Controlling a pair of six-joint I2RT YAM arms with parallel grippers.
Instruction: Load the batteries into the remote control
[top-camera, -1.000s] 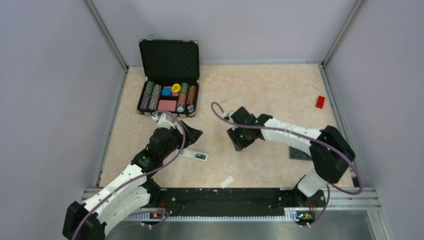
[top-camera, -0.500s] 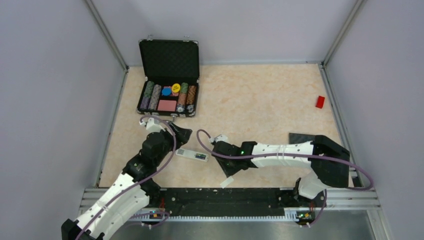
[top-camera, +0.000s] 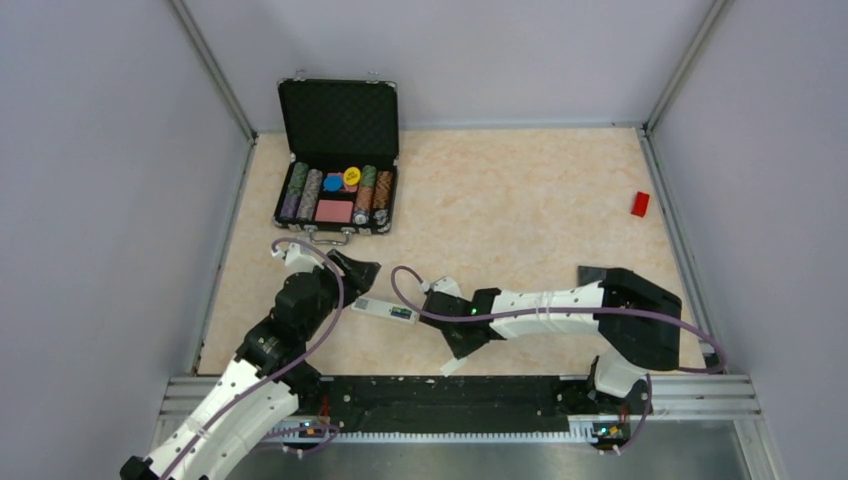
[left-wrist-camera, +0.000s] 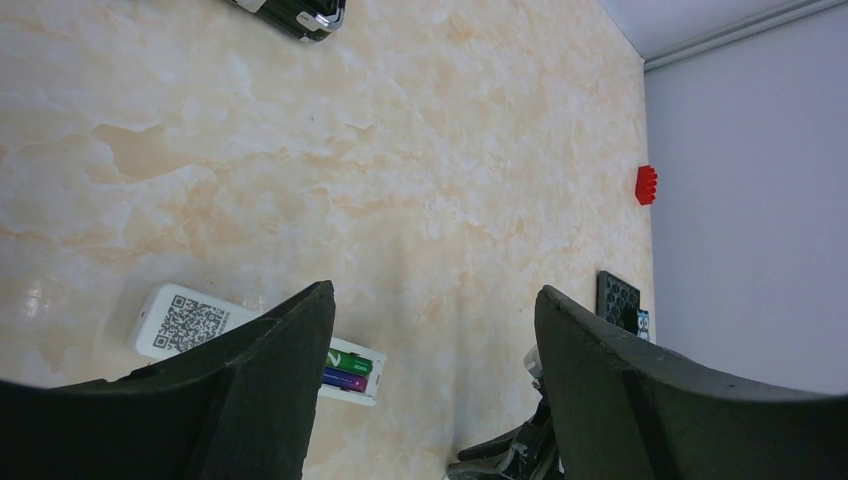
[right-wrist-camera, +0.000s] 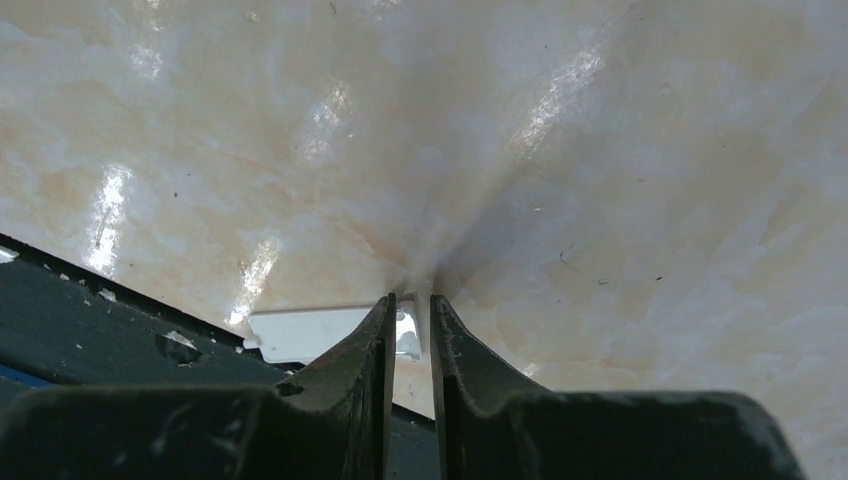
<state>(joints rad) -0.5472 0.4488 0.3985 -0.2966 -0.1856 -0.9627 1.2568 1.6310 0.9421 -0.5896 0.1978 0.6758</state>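
Your left tool (left-wrist-camera: 435, 292) hangs with its fingers wide apart and nothing between them. It is well above the remote control (left-wrist-camera: 190, 322), which lies back-up on the worktop (left-wrist-camera: 450, 130). Nothing pins the remote down, so if you lower the tool carelessly, one finger may catch it and skate it sideways.

Further right, your right tool (right-wrist-camera: 410, 300) sits low at the near edge. Its fingers are drawn to a narrow slit with the end of the white cover plate (right-wrist-camera: 310, 332) poking into it; you cannot tell from here whether they actually bite. That plate is thin and flat. The likely failures are a corner-only pinch that lets it pivot or drop when lifted, or a shove that slides it onto the black rail (right-wrist-camera: 80, 320) beside it.

Containers: the open black case (top-camera: 338, 120) at the far left holds rows of chips (top-camera: 300, 190), a pink block (top-camera: 333, 211) and a few coloured discs (top-camera: 351, 177). The remote's recess holds the green battery (left-wrist-camera: 347, 359) and the purple battery (left-wrist-camera: 345, 379) side by side. They are uncovered, so a knock could pop them out.
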